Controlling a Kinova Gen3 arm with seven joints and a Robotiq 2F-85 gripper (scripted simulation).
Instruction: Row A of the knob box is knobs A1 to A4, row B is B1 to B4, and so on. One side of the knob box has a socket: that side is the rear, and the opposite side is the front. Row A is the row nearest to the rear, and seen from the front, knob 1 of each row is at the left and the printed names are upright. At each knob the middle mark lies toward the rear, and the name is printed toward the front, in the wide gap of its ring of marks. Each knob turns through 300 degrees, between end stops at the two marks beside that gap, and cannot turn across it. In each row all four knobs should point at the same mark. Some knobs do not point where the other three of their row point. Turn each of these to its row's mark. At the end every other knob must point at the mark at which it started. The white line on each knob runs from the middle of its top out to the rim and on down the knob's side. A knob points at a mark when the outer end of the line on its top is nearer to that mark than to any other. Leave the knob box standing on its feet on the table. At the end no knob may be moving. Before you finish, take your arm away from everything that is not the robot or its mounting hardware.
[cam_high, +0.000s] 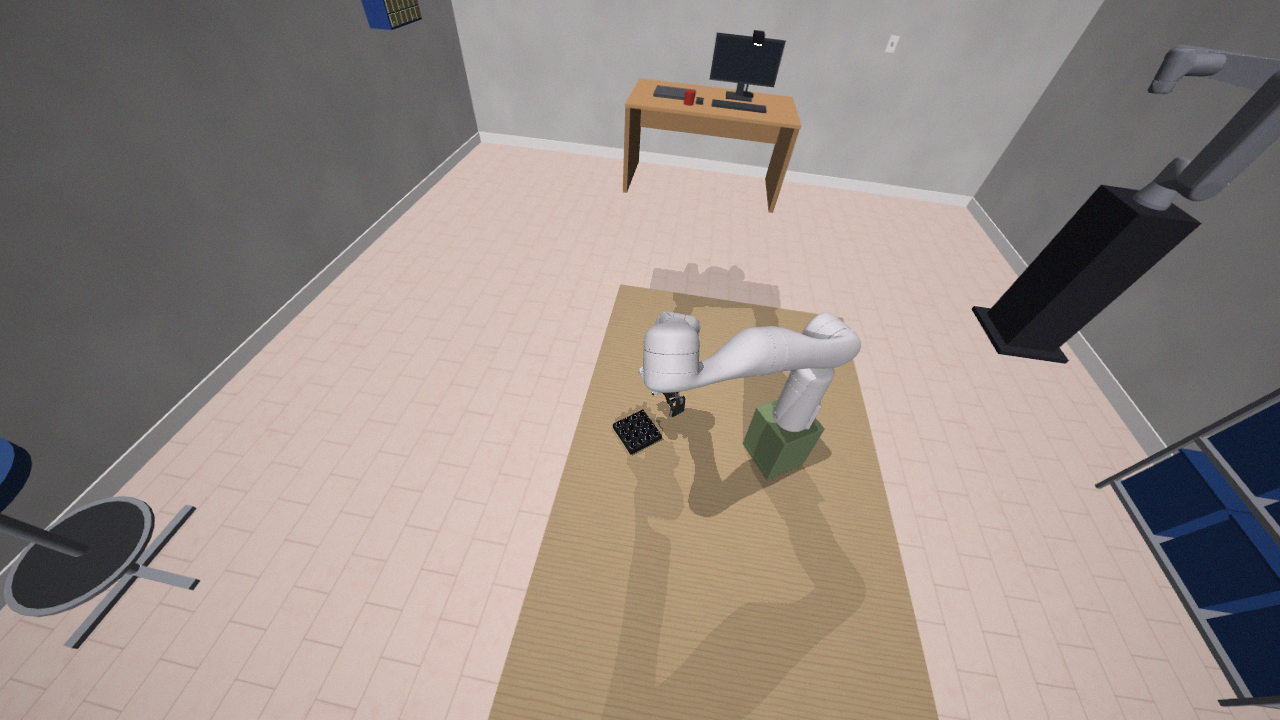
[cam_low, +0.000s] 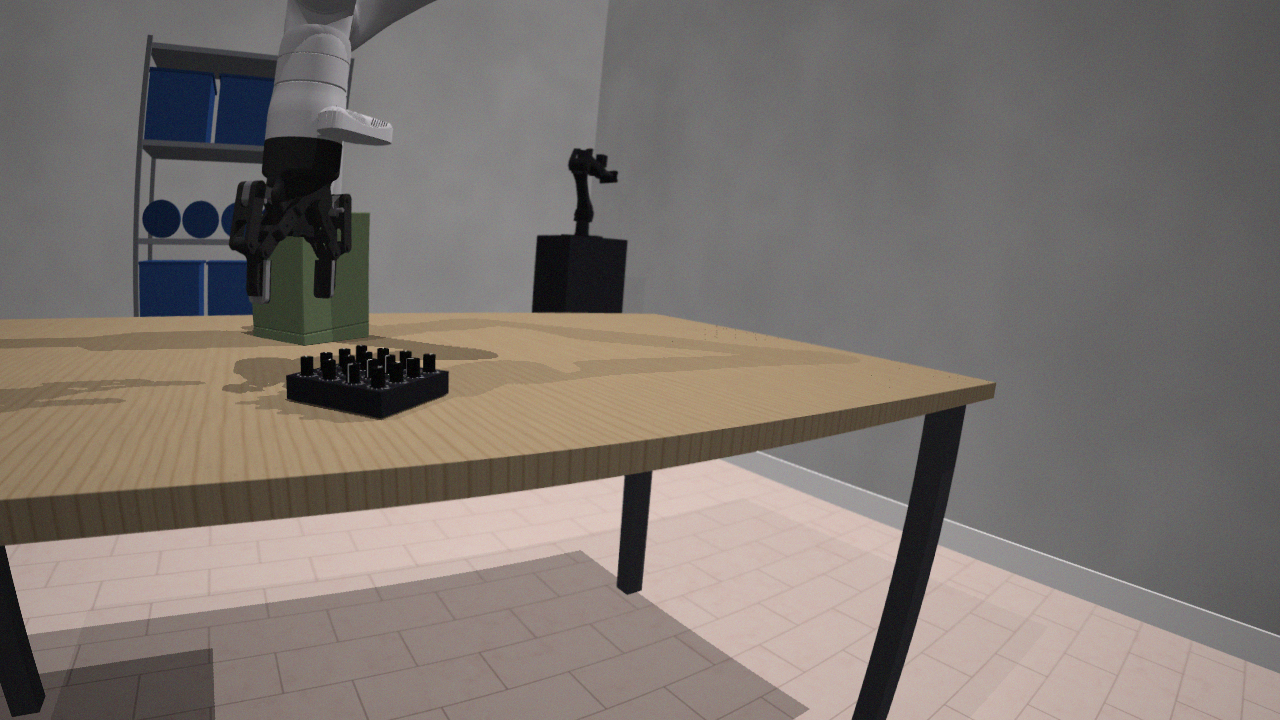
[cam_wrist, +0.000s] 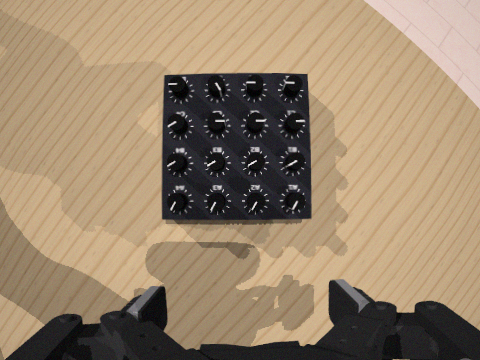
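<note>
The black knob box (cam_high: 639, 432) (cam_low: 332, 396) (cam_wrist: 236, 142) stands flat on the table. In the wrist view row A is lowest, knob 1 at the right, names upside down. Row A's lines all point down-left. Row B's all point left and slightly down. In row C, knob C4 (cam_wrist: 178, 124) points left and slightly down; C1, C2 and C3 point right. In row D, knob D3 (cam_wrist: 217, 88) points down-right; D1, D2 and D4 point left. The socket is not visible. My gripper (cam_low: 291, 291) (cam_wrist: 247, 302) is open and empty, above the table, off the box's row A side.
The wooden table (cam_high: 572, 626) (cam_low: 626, 420) carries the green arm base (cam_high: 780, 443) (cam_low: 308, 313) beyond the box. The table's edge is at the upper right in the wrist view. Arm shadows cross the table. Shelves, a desk and another robot on a black pedestal stand away from the table.
</note>
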